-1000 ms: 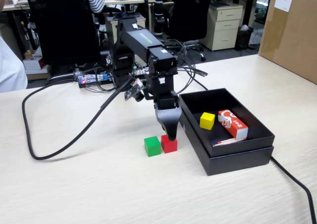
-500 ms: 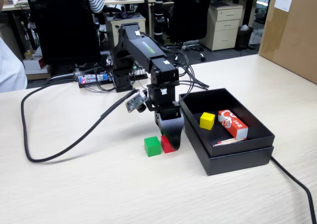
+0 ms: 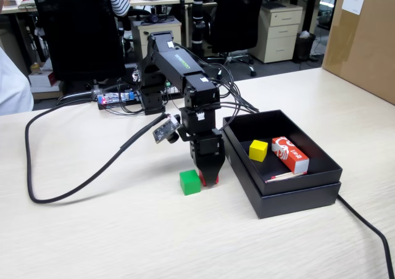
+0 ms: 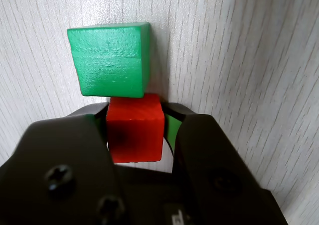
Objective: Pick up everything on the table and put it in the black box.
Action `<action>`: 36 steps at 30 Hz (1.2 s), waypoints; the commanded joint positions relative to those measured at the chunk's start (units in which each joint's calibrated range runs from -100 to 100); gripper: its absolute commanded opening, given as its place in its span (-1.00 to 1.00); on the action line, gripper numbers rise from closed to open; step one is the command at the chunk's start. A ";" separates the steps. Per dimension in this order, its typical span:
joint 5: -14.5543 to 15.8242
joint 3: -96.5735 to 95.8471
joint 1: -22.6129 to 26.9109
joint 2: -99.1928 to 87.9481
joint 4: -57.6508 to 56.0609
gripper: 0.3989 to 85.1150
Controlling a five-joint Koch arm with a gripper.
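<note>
The pale wood-grain bench fills most of the fixed view, with office chairs, drawer units and a big brown cardboard carton behind and to the right of it. The black arm reaches from its base toward the camera and bends straight down, a thick black cable looping across the bench on its left. Right of the arm sits the black box, shallow, with a thin rim set in a wider base. Inside it the fixed view shows the yellow cube, a red-and-white printed carton beside it, and a thin stick along the near wall; the wrist view shows none of these.

The claw points down at the bench just left of the box. In the fixed view only a sliver of the red cube shows at its tip, with the green cube standing just beside it on the left.

The wrist view gives what the fixed view hides: the red cube sits between the two dark jaws of the claw, which lie narrow and close against its sides, with a thin gap visible on the right. The green cube lies just beyond the red one, touching or nearly touching it, outside the jaws.
</note>
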 commanded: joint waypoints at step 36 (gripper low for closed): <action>4.93 5.45 11.53 -10.61 -1.67 -0.34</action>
